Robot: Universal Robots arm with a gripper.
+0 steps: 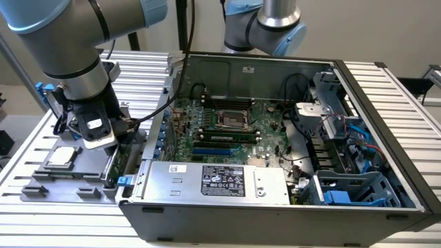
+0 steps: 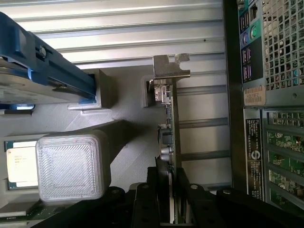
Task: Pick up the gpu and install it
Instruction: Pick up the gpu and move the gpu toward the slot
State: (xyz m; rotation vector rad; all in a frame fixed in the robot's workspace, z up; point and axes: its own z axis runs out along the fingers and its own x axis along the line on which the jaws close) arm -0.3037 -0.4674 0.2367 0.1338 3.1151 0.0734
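The tool (image 2: 170, 179) was found lowered onto the gray parts holder (image 2: 128, 109) on the desk (image 1: 393, 98), at the exterior view's left of the open computer case (image 1: 276, 206). Its two fingers (image 2: 156, 190) were pressed against opposite faces of the gpu (image 2: 174, 118), pinching the card near the middle. The gpu stood on edge in the holder, its silver bracket (image 2: 170, 66) at one end, just beside the case's outer wall and outside the case. In the exterior view the tool (image 1: 112, 144) sat directly over the gpu (image 1: 114, 164). A processor (image 1: 61, 156) lay in the same holder, apart from the card.
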